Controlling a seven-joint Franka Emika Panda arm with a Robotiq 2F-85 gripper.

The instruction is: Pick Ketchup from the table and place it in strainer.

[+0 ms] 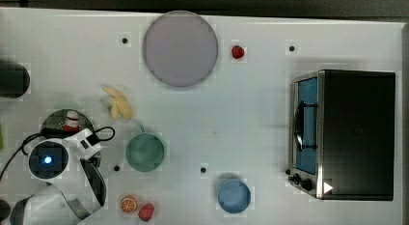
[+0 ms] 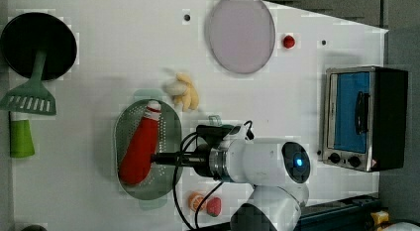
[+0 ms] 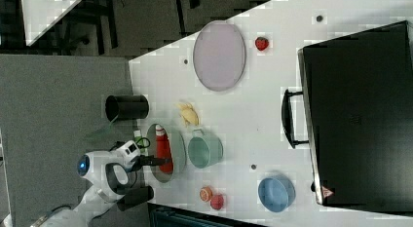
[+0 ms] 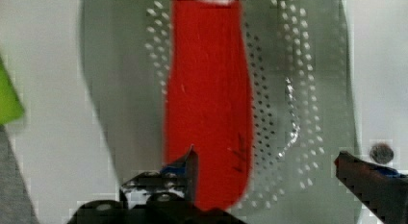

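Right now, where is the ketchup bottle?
The ketchup lies inside the strainer, on the left view's left side, just left of the banana and below the open fingers.

White table [image 1: 260, 114] with strainer [image 2: 171, 137], plate [image 1: 180, 48], toaster oven [image 1: 347, 133].

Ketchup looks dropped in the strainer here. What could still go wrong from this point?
The open gripper sits low over the ketchup, one finger right beside its base; lifting off-line could nudge the bottle. The ketchup lies lengthwise in the strainer, so a knock might roll it toward the rim.
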